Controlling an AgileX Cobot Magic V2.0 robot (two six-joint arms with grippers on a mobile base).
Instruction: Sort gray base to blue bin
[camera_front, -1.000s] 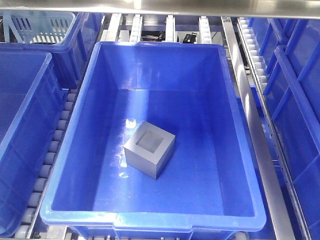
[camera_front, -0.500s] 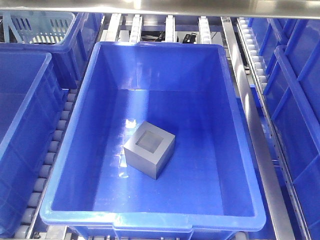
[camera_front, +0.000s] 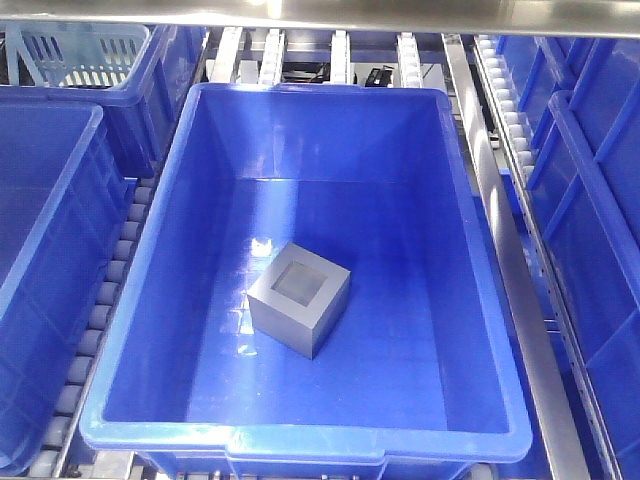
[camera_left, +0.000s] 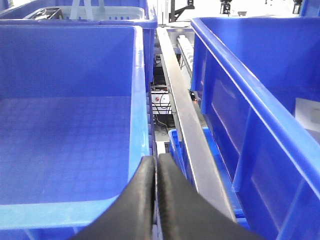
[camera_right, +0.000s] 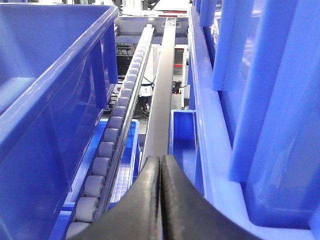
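I see the gray base (camera_front: 299, 298) resting on the blue bin's (camera_front: 150, 260) floor, recess facing up, turned corner-on; it sits toward seven o'clock of centre, clear of every wall.

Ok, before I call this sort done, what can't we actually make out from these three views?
- Gray base: its underside and far faces are hidden by its own body in the front view; the left wrist view shows only part of it.
- Blue bin: its near outer wall is cut off by the bottom edge.
- Left gripper and right gripper: only the closed finger pairs show; the rest is cut off. The front view shows neither.
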